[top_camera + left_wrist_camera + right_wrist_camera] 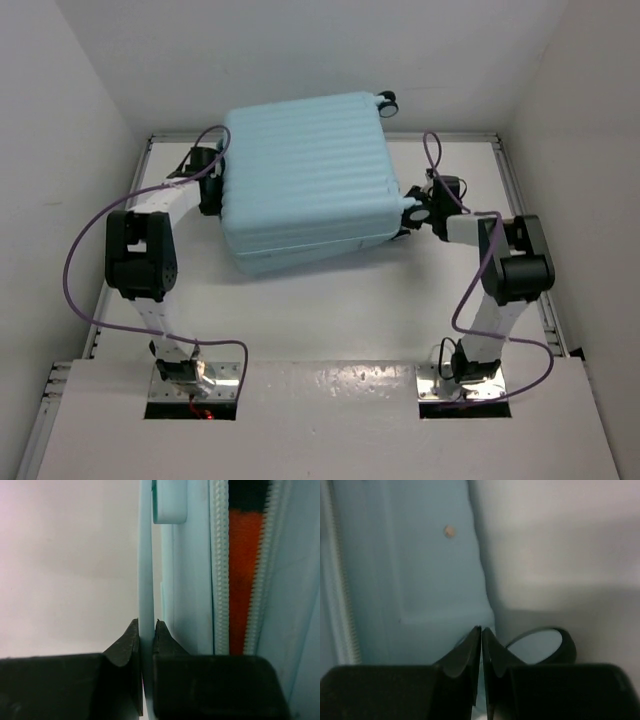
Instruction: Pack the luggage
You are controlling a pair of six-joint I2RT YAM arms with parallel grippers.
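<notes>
White table (330, 320), white walls (300, 50) on three sides. From above, I see the luggage (305, 170) lying flat and skewed at the far middle, an arm at each side. Only the left wrist view shows the left gripper (146, 627) clenched on a thin pale strip (145, 555) of its side, beside a zip (219, 570) gaping on something orange (245, 580). The right one shows the right gripper (481, 630) closed tip to tip by a wheel (540, 647); whether it pinches anything I cannot tell
</notes>
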